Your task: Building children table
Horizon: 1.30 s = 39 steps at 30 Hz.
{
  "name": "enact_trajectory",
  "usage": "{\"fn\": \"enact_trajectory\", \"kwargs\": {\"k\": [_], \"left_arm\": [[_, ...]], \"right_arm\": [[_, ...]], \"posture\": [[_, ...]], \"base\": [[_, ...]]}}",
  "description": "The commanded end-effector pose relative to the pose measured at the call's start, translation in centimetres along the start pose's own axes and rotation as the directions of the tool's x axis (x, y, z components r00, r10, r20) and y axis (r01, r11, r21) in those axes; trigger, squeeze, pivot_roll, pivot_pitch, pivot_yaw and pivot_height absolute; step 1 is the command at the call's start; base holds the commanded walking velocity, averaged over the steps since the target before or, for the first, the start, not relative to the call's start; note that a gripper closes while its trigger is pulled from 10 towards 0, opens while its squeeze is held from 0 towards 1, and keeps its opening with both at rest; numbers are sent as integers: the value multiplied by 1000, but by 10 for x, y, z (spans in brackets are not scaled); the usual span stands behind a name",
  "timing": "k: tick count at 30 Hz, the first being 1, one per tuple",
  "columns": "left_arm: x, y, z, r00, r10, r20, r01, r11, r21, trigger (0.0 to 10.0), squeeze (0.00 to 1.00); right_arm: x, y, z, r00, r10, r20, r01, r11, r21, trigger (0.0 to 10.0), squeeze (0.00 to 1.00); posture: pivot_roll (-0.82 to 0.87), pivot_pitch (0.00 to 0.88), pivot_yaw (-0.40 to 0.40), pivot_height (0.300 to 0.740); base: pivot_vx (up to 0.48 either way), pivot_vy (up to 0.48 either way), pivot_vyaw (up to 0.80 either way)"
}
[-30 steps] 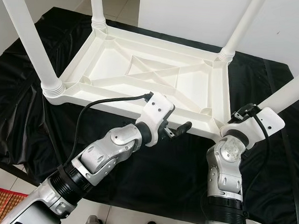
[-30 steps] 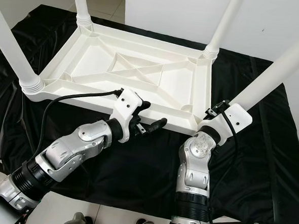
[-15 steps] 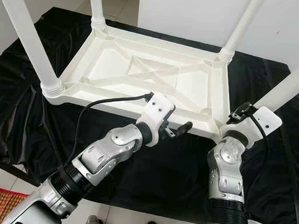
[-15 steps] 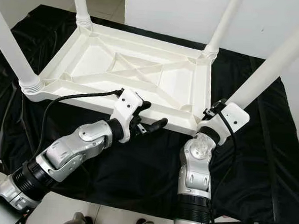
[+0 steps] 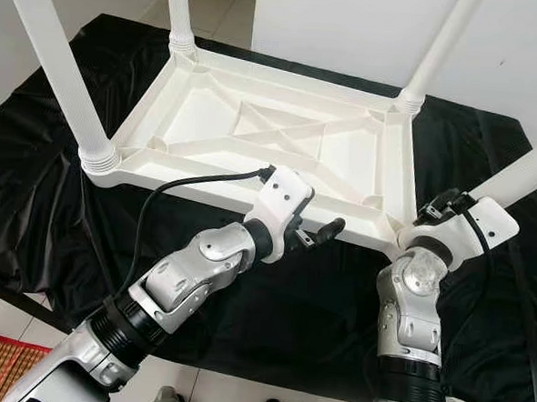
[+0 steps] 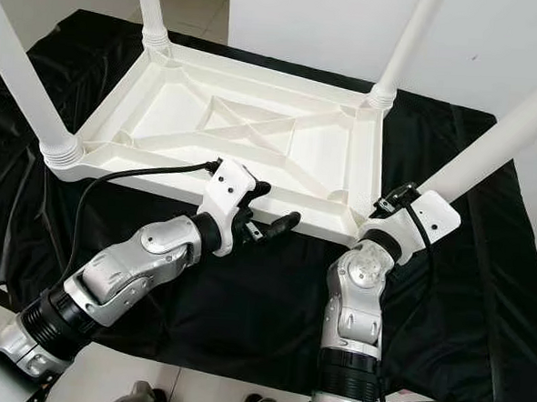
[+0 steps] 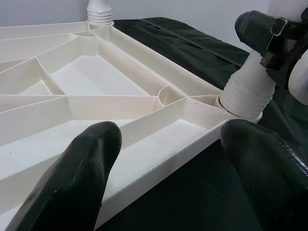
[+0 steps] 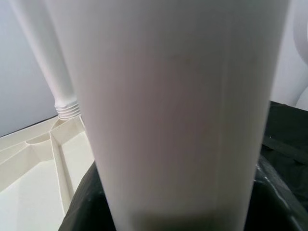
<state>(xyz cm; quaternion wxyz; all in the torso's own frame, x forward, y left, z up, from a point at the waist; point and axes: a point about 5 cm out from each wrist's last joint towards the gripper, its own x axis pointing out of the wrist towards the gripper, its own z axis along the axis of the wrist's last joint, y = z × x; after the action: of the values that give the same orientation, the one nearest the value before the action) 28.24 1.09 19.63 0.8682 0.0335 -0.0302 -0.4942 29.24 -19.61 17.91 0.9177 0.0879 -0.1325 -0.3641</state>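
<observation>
Right gripper [image 5: 443, 204] sits at the base of the near-right leg [image 5: 526, 171], lower right of the head view; wrist cam looks straight at the side of that leg [image 8: 183, 96], fingers seem wrapped round it but I can't tell how tight. Left gripper [image 5: 317, 233] is at centre frame against the near long edge of the tabletop [image 5: 281, 138], fingers [image 7: 77, 178] spread apart, straddling the rim, not clamped. Tabletop lies upside down on the black cloth [image 5: 33, 168], mid to upper frame, ribbed underside up. Three other legs stand in their corner sockets: near-left leg [image 5: 58, 61], far-left leg [image 5: 180, 9], far-right leg [image 5: 442, 43]. Judgement: hollow white plastic, light and stiff but smooth, so it'll slip in a loose pinch and the whole table can slide on the cloth. Best hold on the leg is low, near the threaded collar [image 7: 243, 94], with the other gripper pinning the rim. Hidden: leg tops are cut off by the frame, the near-right socket joint is behind the right wrist, so can't say whether that leg is fully seated.
</observation>
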Motion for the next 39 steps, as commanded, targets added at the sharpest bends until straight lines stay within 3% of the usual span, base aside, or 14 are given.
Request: {"fn": "enact_trajectory", "kwargs": {"k": [1,23,24,26,27,30,31,32,33,39], "left_arm": [[-2,-14,-1,965,-264,-1,264,965,5,10000,0],[-2,-14,-1,966,-260,2,260,966,4,10000,0],[-2,-14,-1,966,-260,2,260,966,4,10000,0],[-1,-14,-1,966,-260,3,260,966,4,10000,0],[-1,-15,-1,965,-261,4,261,965,4,10000,0],[-1,-15,-1,965,-261,4,261,965,4,10000,0],[-1,-15,-1,965,-262,5,262,965,4,10000,0],[-1,-15,-1,965,-262,5,262,965,4,10000,0],[-1,-15,-1,965,-263,6,263,965,4,10000,0],[0,-16,-1,964,-266,8,266,964,4,10000,0]], "right_arm": [[-11,-29,-48,971,-108,-211,78,986,-146,10000,0],[-7,-19,-38,990,-22,-136,-1,987,-162,10000,0],[-6,-19,-37,991,-17,-130,-4,986,-165,10000,251],[-5,-18,-36,992,-13,-127,-8,986,-164,10000,251],[-5,-18,-36,992,-14,-125,-6,987,-161,10000,1000],[-5,-18,-36,993,-12,-121,-8,986,-164,10000,1000],[-5,-17,-36,992,-8,-126,-12,987,-159,10000,533],[-5,-17,-36,992,-8,-126,-12,987,-159,10000,533],[-6,-17,-36,992,-3,-126,-17,987,-160,10000,0],[-6,-15,-36,992,18,-122,-38,986,-164,10000,0]], "posture": [[40,188,-18,740],[37,184,-23,740],[37,184,-23,740],[37,184,-23,740],[36,180,-25,740],[36,180,-25,740],[36,180,-25,740],[36,180,-25,740],[35,175,-26,740],[35,175,-26,740]], "base": [[0,0,0],[0,0,0],[0,0,0],[0,0,0],[0,0,0],[0,0,0],[0,0,0],[0,0,0],[0,0,0],[0,0,0]]}}
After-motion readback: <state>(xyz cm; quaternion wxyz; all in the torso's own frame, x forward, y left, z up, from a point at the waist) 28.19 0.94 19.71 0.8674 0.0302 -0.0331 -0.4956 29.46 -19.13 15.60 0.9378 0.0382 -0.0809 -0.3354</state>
